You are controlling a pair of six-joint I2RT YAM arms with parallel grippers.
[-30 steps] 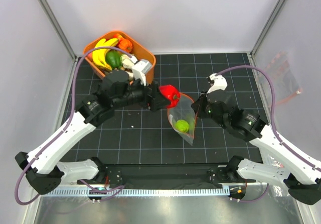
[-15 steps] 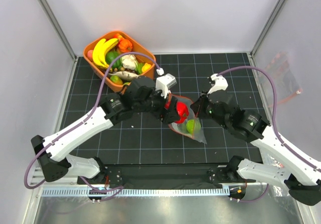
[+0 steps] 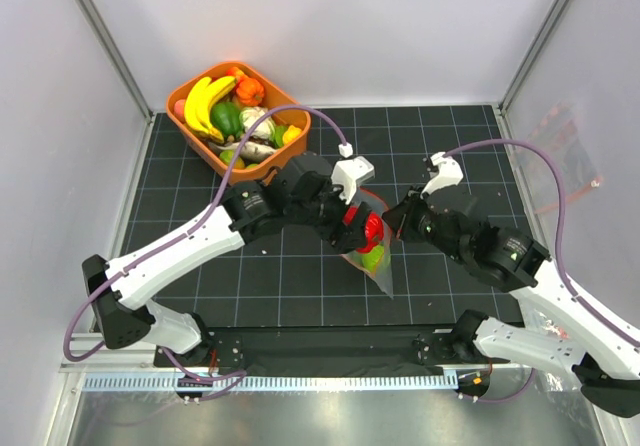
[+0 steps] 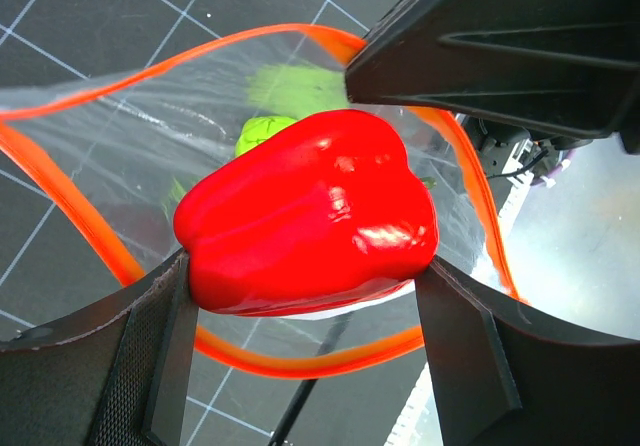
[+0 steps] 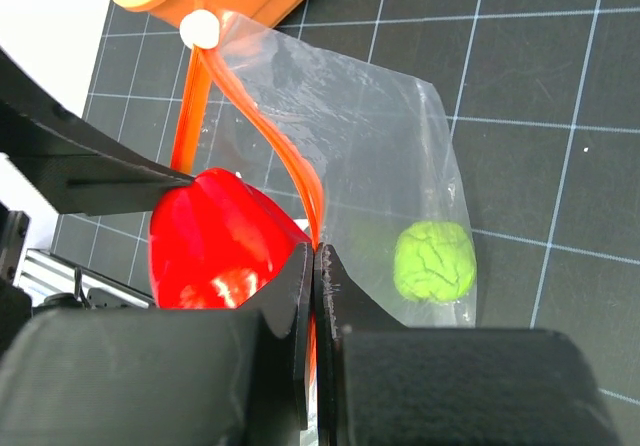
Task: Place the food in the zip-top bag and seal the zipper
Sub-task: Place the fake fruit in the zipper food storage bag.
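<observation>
Two grippers of mine meet at the clear crinkly zip-top bag (image 3: 380,271), which is held up over the middle of the black gridded mat (image 3: 450,136). My left gripper (image 4: 310,271) is clamped on a glossy red toy bell pepper (image 4: 310,211), one finger on each side, spread just as wide as the pepper. The pepper sits at the bag's mouth. The thin red-orange zipper strip (image 4: 80,216) gapes open and loops around it in the left wrist view. My right gripper (image 5: 314,266) has its fingers pressed together, pinching that strip at one edge of the mouth, right beside the pepper. A tiny white tab (image 5: 199,29) sits at the strip's far end. Inside the bag, past the pepper, a wrinkled lime-green toy piece (image 5: 434,261) shows through the plastic. Zipper not sealed. Farther back on the left, an orange plastic tub (image 3: 190,91) holds the remaining food: yellow bananas (image 3: 205,101), plus green, orange and pale pieces.
</observation>
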